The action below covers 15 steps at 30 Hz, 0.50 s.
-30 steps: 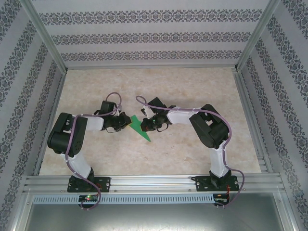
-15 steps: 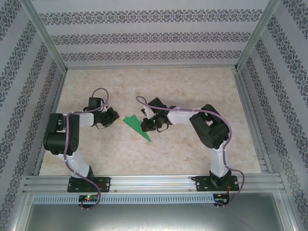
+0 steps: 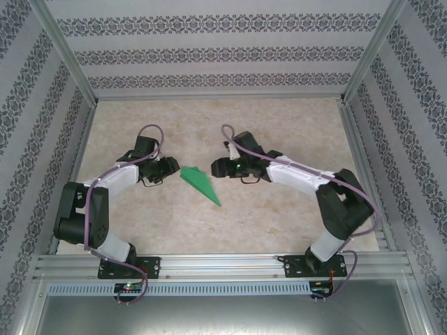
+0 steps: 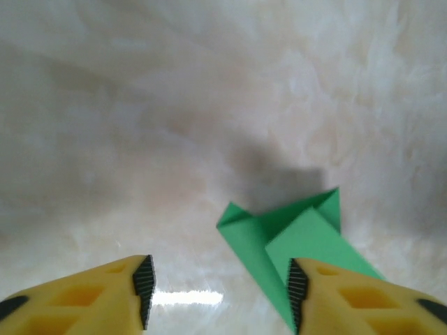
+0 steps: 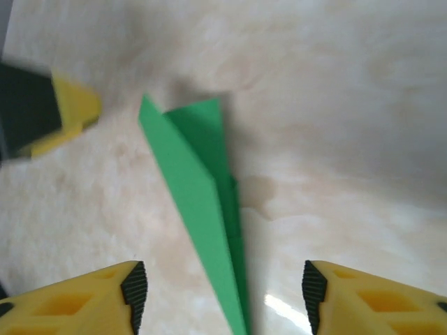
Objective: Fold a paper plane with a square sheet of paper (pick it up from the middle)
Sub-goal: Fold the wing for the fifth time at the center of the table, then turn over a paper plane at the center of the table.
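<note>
Pale marble-look table (image 3: 279, 216), green square sheet of paper (image 3: 201, 183) folded to a narrow dart and lying free on it, left gripper (image 3: 170, 169) just beside its wide end, fingers apart, right gripper (image 3: 215, 167) on the other side, also spread, holding nothing, patterned wall (image 3: 223, 56) behind

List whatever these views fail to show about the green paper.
- Right wrist: the paper has its narrow tip cut off by the bottom edge.
- Left wrist: its near part is hidden behind a finger of the left gripper.
- Top: too small to count fold layers.
- Underside: hidden against the table.
</note>
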Motion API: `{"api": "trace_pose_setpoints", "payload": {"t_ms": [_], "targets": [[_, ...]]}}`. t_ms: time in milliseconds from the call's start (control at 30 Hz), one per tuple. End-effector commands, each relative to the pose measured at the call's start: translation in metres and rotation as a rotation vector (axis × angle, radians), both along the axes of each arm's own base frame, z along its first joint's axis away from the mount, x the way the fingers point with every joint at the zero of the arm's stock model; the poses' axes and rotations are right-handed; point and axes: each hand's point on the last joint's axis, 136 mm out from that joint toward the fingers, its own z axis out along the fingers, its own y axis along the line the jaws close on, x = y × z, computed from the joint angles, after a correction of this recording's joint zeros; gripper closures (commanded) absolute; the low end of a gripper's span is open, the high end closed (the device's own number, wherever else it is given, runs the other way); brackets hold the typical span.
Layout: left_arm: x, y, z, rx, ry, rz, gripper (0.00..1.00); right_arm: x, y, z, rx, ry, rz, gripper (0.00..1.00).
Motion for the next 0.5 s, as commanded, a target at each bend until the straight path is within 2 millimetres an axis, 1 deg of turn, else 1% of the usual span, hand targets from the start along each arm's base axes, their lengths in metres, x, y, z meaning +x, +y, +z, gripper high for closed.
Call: {"api": "trace_pose_setpoints", "payload": {"t_ms": [0,100,200,333,433,467], "targets": [[-0.02,-0.002,0.004,0.122,0.069,0.015,0.32,0.007,-0.05,-0.019,-0.117,-0.009,-0.115,0.28],[-0.029,-0.014,0.009,0.215,0.08,0.006,0.2,0.01,-0.082,-0.026,-0.179,-0.025,-0.172,0.18],[-0.033,-0.031,0.014,0.257,0.079,0.0,0.12,0.014,-0.098,-0.035,-0.188,-0.028,-0.207,0.13],[-0.034,-0.051,0.016,0.342,0.092,-0.025,0.07,0.015,-0.104,-0.046,-0.176,-0.014,-0.232,0.11],[-0.032,-0.068,0.015,0.404,0.119,-0.063,0.07,0.013,-0.103,-0.051,-0.141,0.018,-0.24,0.11],[-0.032,-0.076,0.013,0.411,0.131,-0.081,0.08,0.013,-0.103,-0.052,-0.133,0.023,-0.239,0.11]]}}
